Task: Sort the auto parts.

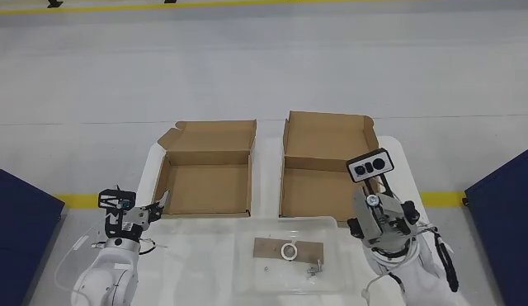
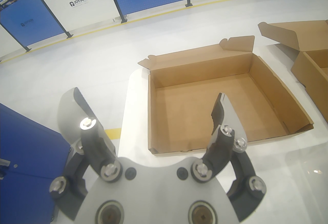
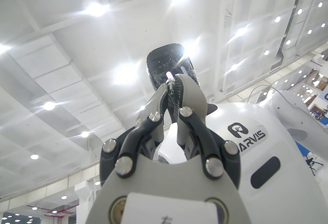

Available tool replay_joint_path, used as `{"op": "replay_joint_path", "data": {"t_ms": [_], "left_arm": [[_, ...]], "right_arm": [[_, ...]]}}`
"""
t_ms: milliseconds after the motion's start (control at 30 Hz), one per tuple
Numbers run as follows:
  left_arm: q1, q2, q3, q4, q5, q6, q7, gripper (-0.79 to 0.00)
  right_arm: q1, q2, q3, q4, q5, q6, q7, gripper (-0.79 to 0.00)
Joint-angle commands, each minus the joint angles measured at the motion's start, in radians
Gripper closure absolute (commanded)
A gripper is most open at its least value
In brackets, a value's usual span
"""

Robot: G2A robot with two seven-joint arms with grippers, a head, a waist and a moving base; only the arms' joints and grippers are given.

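Right gripper (image 3: 171, 85) points straight up, its two fingers clamped on a small metal screw (image 3: 170, 82) held at their very tips. The right wrist view alone makes the screw plain: short, silvery, with a threaded shank. In the top view this arm stands at the near right corner of the table (image 1: 198, 233), just near of the right cardboard box (image 1: 318, 192).

Left gripper (image 2: 147, 95) points level and forward with its fingers spread wide and nothing between them, at the near left of the table, just beside the near left corner of the left cardboard box (image 2: 200, 66). The left wrist view looks into that box and shows a bare brown floor. The top view shows the right box bare inside as well.

Between the arms, at the near edge, lies a clear plastic tray (image 1: 247, 266). In it are a brown strip (image 1: 268, 247), a white ring (image 1: 289, 251) resting on the strip, and a few small metal bits (image 1: 313, 270) too small to tell apart.
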Motion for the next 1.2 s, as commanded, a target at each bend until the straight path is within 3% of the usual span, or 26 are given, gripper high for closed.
{"op": "replay_joint_path", "data": {"t_ms": [0, 567, 1033, 1167], "left_arm": [[0.000, 0.000, 0.000, 0.000, 0.000, 0.000, 0.000, -0.785], [0.000, 0.000, 0.000, 0.000, 0.000, 0.000, 0.000, -0.785], [0.000, 0.000, 0.000, 0.000, 0.000, 0.000, 0.000, -0.785], [0.000, 0.000, 0.000, 0.000, 0.000, 0.000, 0.000, -0.785]], "right_arm": [[-0.011, 0.000, 0.019, 0.003, -0.019, 0.004, 0.005, 0.000], [-0.050, -0.003, 0.091, 0.004, -0.070, 0.018, 0.041, 0.000], [-0.103, 0.025, 0.350, -0.036, -0.589, 0.070, -0.023, 0.000], [-0.105, 0.026, 0.356, -0.038, -0.598, 0.069, -0.025, 0.000]]}}
